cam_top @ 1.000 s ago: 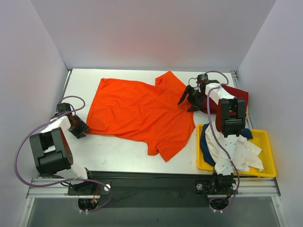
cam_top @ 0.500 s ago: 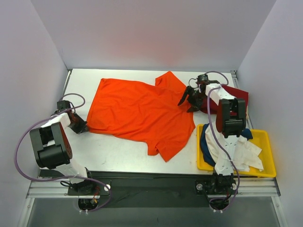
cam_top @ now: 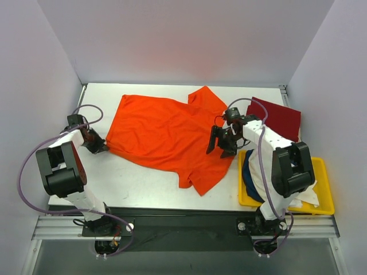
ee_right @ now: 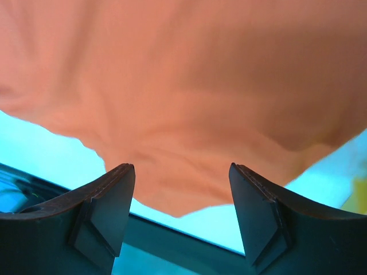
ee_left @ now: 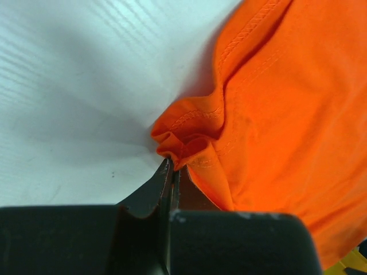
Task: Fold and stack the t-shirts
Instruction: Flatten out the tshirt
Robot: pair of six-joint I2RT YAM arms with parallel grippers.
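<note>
A bright orange t-shirt (cam_top: 169, 134) lies spread over the middle of the white table (cam_top: 143, 183). My left gripper (cam_top: 98, 144) is shut on a bunched corner of the orange shirt's hem (ee_left: 183, 140) at the shirt's left edge. My right gripper (cam_top: 219, 144) is open above the shirt's right side, and the orange cloth (ee_right: 189, 86) fills its wrist view between the two fingers (ee_right: 112, 200). A folded dark red t-shirt (cam_top: 278, 117) lies at the back right. White and navy t-shirts (cam_top: 258, 169) are heaped in the bin.
A yellow plastic bin (cam_top: 318, 209) stands at the front right beside the right arm's base. Grey walls enclose the table on the left, back and right. A dark rail (cam_top: 183, 215) runs along the table's front edge.
My right gripper has moved from beside the dark red shirt forward and left, over the orange shirt's right side. My left gripper has moved up to the hem corner and shut on it.
</note>
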